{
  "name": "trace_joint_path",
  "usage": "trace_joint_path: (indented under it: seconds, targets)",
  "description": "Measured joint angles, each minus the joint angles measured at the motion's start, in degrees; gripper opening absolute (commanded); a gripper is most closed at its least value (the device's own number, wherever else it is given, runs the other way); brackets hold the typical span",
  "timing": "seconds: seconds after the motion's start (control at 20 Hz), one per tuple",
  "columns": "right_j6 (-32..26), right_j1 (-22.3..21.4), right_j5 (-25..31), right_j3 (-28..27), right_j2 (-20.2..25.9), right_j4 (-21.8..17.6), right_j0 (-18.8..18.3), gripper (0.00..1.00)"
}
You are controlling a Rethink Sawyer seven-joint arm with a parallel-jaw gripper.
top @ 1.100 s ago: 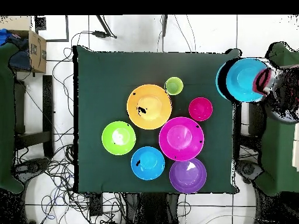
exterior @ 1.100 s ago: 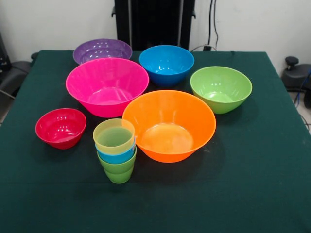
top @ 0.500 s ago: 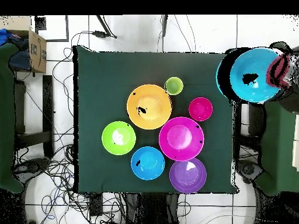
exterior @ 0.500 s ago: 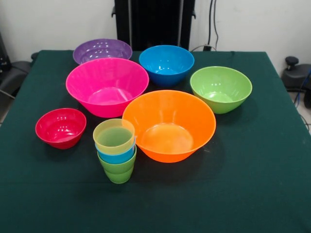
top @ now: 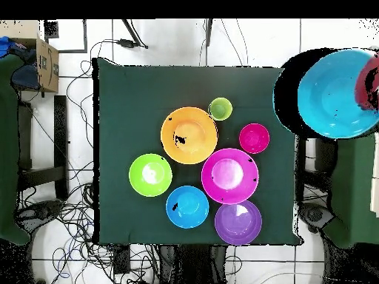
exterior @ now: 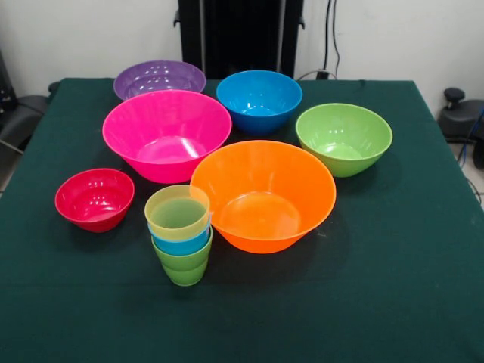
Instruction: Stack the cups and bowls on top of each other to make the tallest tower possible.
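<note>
Cup tower (exterior: 180, 233), green under blue under yellow, is sitting nearest you, just beside the orange bowl (exterior: 263, 195). Red bowl (exterior: 94, 198) is resting off its other side; pink (exterior: 166, 134), green (exterior: 343, 138), blue (exterior: 259, 100), purple (exterior: 159, 79) are spreading behind. Teal bowl (top: 337, 92) is hanging off-table from my claw (top: 367, 81). Risk, imo: dropping wide bowls on narrow cups topples them. Green cloth (exterior: 393, 265), cabled tile floor (top: 66, 96). Claw isn't showing in the front view.

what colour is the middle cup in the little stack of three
Sky blue, between the green and yellow ones; the middle cup shows best in the front view.
</note>
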Motion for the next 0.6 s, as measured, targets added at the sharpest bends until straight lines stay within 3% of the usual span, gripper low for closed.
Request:
trace_joint_path:
  seconds: [0.35,0.6]
  targets:
    - [0.0,-1.73,7.39,-7.44,2.9,-3.4,1.98,0.0]
    - [0.0,-4.14,7.83,-8.62,3.11,-0.86,1.79,0.0]
